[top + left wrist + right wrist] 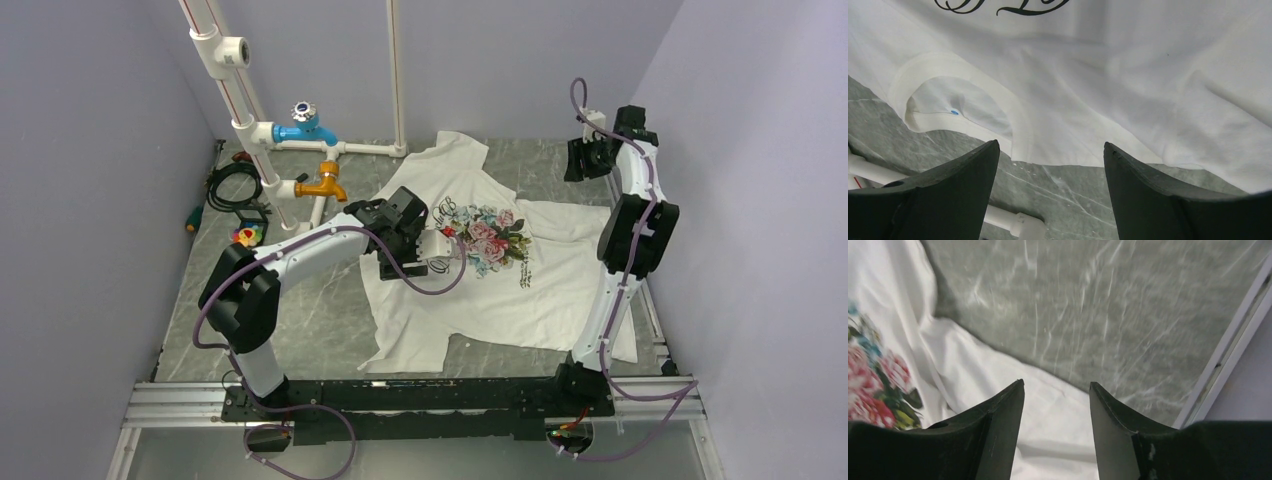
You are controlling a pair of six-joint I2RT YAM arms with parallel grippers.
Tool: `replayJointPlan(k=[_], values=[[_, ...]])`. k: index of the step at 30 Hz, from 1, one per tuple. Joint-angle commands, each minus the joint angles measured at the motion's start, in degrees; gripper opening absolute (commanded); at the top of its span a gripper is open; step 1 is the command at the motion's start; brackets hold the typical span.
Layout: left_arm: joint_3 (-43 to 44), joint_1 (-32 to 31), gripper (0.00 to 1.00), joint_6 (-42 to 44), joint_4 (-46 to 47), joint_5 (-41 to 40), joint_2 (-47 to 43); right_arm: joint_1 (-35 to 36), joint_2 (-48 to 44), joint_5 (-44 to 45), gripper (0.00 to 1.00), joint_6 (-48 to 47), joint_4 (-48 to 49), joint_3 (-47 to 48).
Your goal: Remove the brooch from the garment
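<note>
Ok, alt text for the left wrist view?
The left gripper hangs open near the collar of a white T-shirt spread on a grey marbled table. Its black cursive lettering crosses the top edge, and white pipes show at lower left.

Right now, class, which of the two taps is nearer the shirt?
The orange tap, which is just left of the shirt. The blue tap sits behind it, farther from the cloth.
</note>
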Motion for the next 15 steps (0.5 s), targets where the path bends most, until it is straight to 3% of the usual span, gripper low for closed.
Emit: replayJointPlan(k=[1, 7, 15], values=[[-0.5, 0.01, 0.82, -0.11, 1.57, 1.2, -2.53, -0.07, 1.48, 6.05, 0.53, -8.99, -6.86, -1.38], [-0.39, 0.03, 0.82, -0.85, 1.44, 1.13, -2.16, 0.17, 3.47, 7.19, 0.53, -9.91, -10.27, -1.62], [-0.52, 0.02, 0.82, -1.42, 1.46, 1.2, -1.95, 1.26, 4.55, 10.87, 0.49, -9.45, -7.64, -6.58]])
